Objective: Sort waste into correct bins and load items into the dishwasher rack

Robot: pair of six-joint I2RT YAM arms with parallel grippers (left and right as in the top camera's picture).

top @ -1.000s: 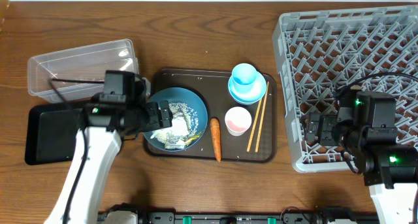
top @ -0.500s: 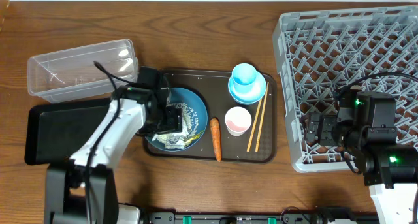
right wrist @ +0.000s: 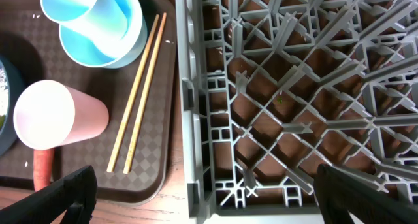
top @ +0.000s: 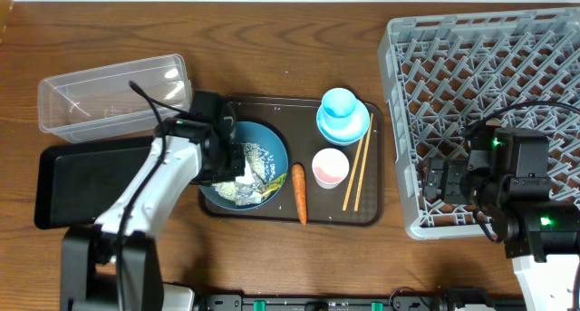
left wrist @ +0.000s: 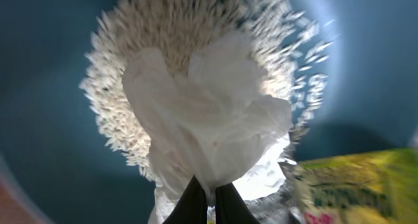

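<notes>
My left gripper [top: 237,162] is down in the wide blue bowl [top: 276,150], shut on a crumpled white wrapper [left wrist: 209,113] that lies on the heap of rice [left wrist: 176,34]. A yellow wrapper bit [left wrist: 353,178] lies beside it. The orange carrot [top: 298,191] rests on the brown serving tray to the bowl's right. Further right are the light-blue cup on its saucer [top: 343,111], the white-pink cup [top: 329,168] and two chopsticks [top: 356,173]. My right gripper [right wrist: 209,198] hangs open over the near left corner of the grey dishwasher rack [top: 489,75], holding nothing.
The clear tub [top: 113,93] stands at the back left, with the black tray [top: 77,184] just in front of it. The dark-brown serving tray [top: 362,211] lies between the bins and the rack. Bare wood runs along the table's far edge.
The left arm swung its gripper down into the bowl and the jaws closed on the white wrapper. The right arm has not moved.
</notes>
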